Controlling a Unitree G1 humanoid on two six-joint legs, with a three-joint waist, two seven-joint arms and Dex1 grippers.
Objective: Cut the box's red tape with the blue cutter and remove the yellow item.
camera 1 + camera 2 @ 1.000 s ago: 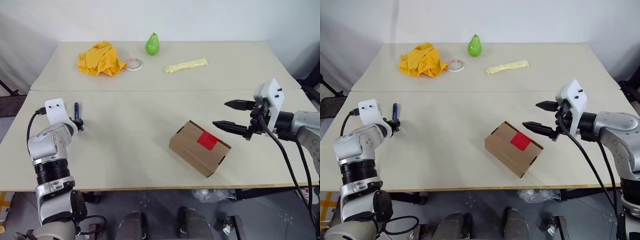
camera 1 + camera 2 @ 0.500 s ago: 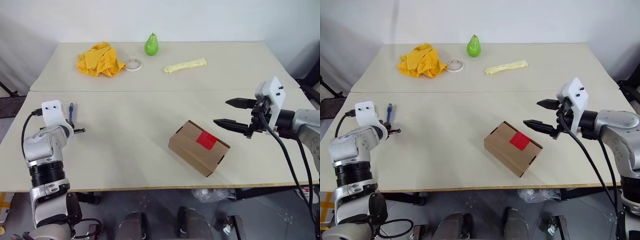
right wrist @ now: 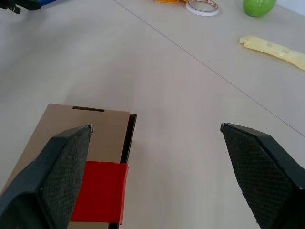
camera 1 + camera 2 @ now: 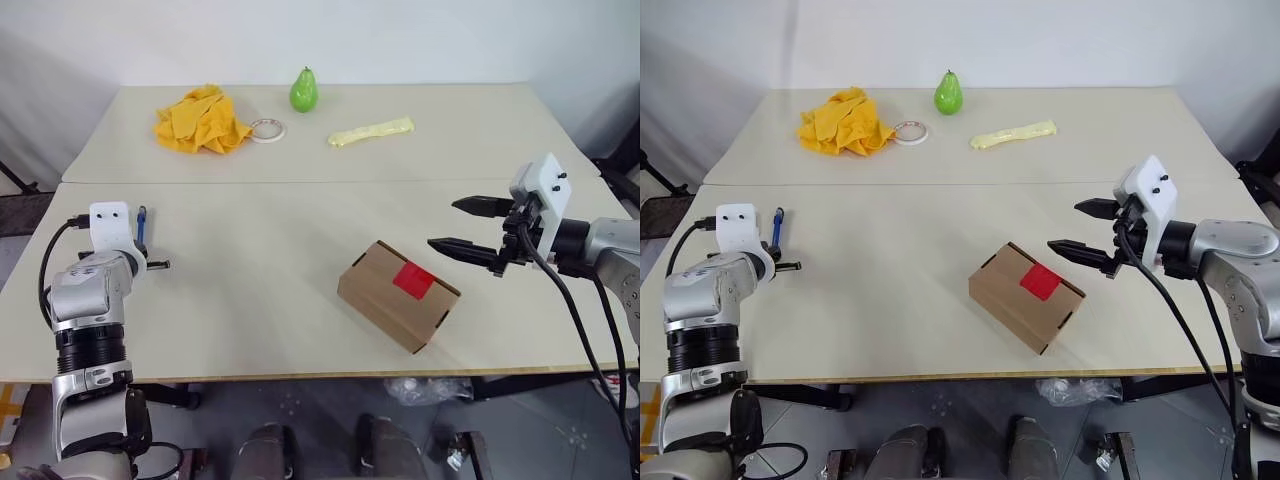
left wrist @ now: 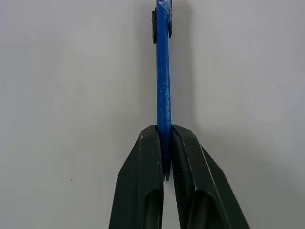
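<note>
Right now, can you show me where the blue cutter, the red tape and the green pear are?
blue cutter (image 5: pixel 163 90): left wrist view, middle of its blue shaft.
red tape (image 4: pixel 414 281): left eye view, centre of the strip on the box top.
green pear (image 4: pixel 304 91): left eye view, its rounded body.

Bare robot test room or lab
Two plain beige tables (image 4: pixel 300 215) pushed together before blank white walls (image 4: pixel 400 35), cables trailing on the dark floor (image 4: pixel 300 400), scattered trial props: pear (image 4: pixel 304 90), tape roll (image 4: pixel 267 128)
</note>
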